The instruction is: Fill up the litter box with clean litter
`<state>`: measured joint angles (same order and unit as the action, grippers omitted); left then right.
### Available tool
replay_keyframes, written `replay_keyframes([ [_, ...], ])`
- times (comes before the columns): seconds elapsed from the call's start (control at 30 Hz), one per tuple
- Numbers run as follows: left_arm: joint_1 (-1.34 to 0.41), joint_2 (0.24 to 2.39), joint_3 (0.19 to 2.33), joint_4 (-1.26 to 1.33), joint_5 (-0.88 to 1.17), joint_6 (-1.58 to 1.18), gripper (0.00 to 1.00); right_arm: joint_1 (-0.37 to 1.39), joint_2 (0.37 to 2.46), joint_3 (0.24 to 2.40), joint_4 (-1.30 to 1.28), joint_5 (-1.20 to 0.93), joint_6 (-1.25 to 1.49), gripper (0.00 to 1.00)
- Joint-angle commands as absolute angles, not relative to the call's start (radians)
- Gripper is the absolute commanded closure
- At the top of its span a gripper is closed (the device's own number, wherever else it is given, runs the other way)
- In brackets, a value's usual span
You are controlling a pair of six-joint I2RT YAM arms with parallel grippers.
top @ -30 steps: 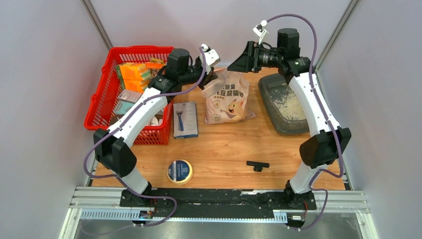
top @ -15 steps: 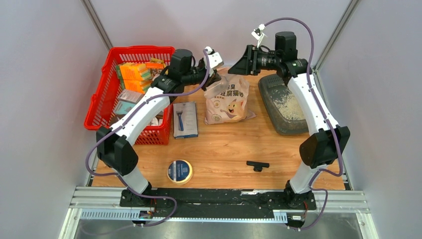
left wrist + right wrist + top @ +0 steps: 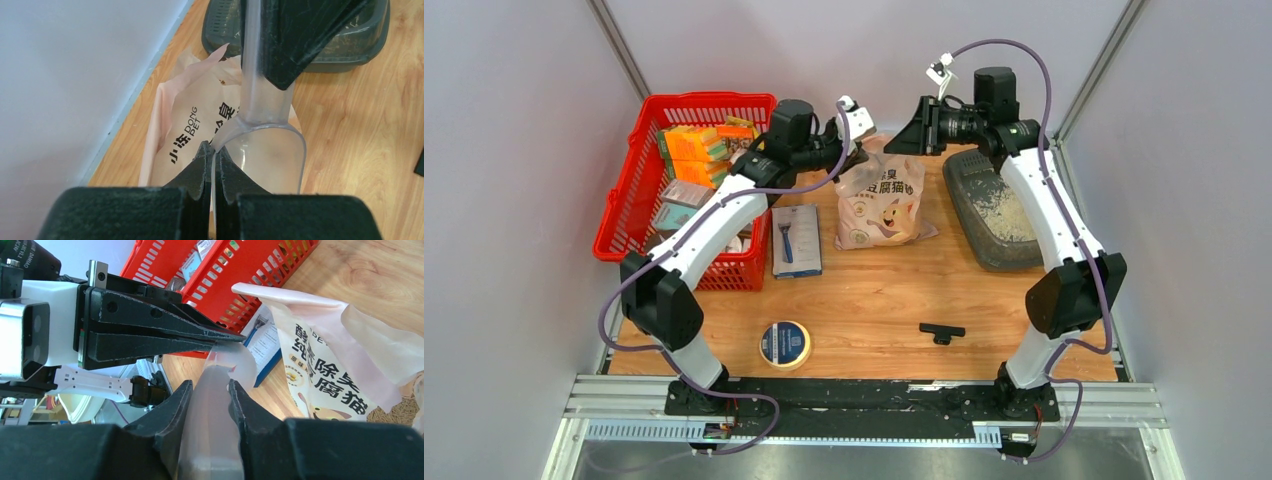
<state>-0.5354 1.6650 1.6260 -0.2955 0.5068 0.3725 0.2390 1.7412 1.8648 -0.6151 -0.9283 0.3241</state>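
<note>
Basket (image 3: 629, 195): red mesh, at 10 o'clock on the table (image 3: 864, 290), full of boxes. Not in play.
L gripper (image 3: 212, 155): jaws all but together, pinching the thin rim of the scoop's bowl. No change over the last sec.
Scoop (image 3: 265, 150): clear plastic, off the table, just above the bag mouth. Bowl is at the L gripper, handle runs toward 3 o'clock into the R gripper.
Bag (image 3: 882, 205): pale pink, at 12 o'clock betw. basket and litter box, top open.
R gripper (image 3: 207, 390): jaws narrow, one finger each side of the scoop handle, looks like contact on both.
Change: a sec ago the R jaws stood wide round the handle; now they've drawn in onto it. Arms have barely shifted.
Litter box (image 3: 1009, 255): dark grey tray at 2 o'clock, just right of the bag, flat on the table.
Clean litter (image 3: 1002, 200): pale patch inside the box, covers only part of the floor.
Meaning: prob. a scoop handover L to R, w/ both grippers on it for now. Box is far from full.
Next: L should let go of the rim before R pulls away, then R dips into the bag.
Risk: if both hold while one moves, the scoop may twist or slip.
</note>
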Motion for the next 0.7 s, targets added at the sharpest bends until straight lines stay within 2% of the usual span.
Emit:
replay_keyframes([
  [0.0,-0.541,1.67,1.671,-0.261,0.515,0.388,1.0,0.244,1.701,1.862,-0.612,-0.927,0.299,0.8],
  [0.03,-0.541,1.674,1.672,-0.261,0.514,0.39,1.0,0.244,1.701,1.862,-0.614,-0.93,0.29,0.91],
  [0.07,-0.541,1.675,1.674,-0.262,0.509,0.388,1.0,0.242,1.697,1.864,-0.614,-0.939,0.284,0.96],
  [0.1,-0.541,1.677,1.681,-0.267,0.508,0.388,0.92,0.239,1.695,1.868,-0.615,-0.939,0.279,0.99],
  [0.13,-0.54,1.674,1.686,-0.275,0.506,0.39,0.81,0.221,1.692,1.876,-0.614,-0.937,0.275,1.0],
  [0.17,-0.538,1.667,1.689,-0.285,0.506,0.396,0.6,0.207,1.692,1.903,-0.611,-0.936,0.276,1.0],
  [0.23,-0.522,1.639,1.681,-0.279,0.512,0.388,0.46,0.155,1.695,1.937,-0.604,-0.942,0.279,1.0],
  [0.27,-0.514,1.631,1.677,-0.267,0.521,0.379,0.35,0.137,1.697,1.977,-0.6,-0.957,0.284,1.0],
  [0.37,-0.482,1.621,1.695,-0.291,0.528,0.364,0.3,0.071,1.697,2.032,-0.591,-0.966,0.281,1.0],
  [0.67,-0.442,1.813,1.916,-0.432,0.598,0.492,0.28,-0.052,1.674,2.031,-0.656,-0.835,0.154,1.0],
])
